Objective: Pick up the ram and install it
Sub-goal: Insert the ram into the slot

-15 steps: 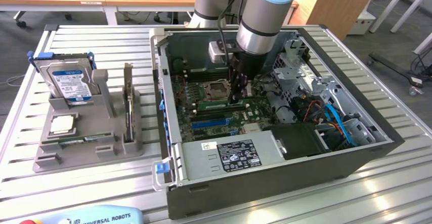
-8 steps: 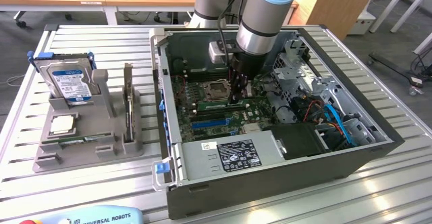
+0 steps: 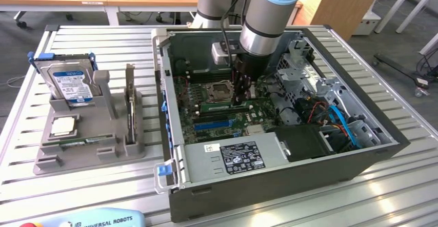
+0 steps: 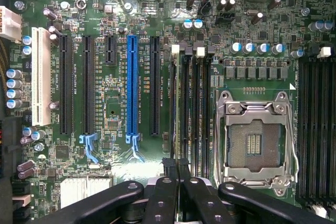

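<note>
Currently the black multi-link gripper [image 4: 176, 167] is clenched, fingertips drawn together, and sits low inside the open dark-grey PC tower case [image 3: 274, 188]. It hangs directly over the bank of memory slots between the blue expansion slot [image 4: 132, 82] and the silver-framed CPU socket [image 4: 257, 140]. In the exterior view the long thin green ram stick [image 3: 207, 105] stands on edge in that slot bank, just beside the socket, w/ the gripper [image 3: 241, 101] at its end nearest the arm. Can't tell whether the tips pinch its top edge or only press on it. The gripper lines up lengthwise w/ the slots, prob. so the stick goes straight down. The case lies on its side w/ the panel off, which lets the arm reach the green motherboard [image 4: 113, 103] from above. At the exterior view's left, a grey moulded holder [image 3: 89, 155] on the slatted metal counter [image 3: 383, 186] keeps the silver hard drive w/ blue-white label [image 3: 68, 81] and the dark expansion card [image 3: 130, 96] upright, top edges free for grasping.
</note>
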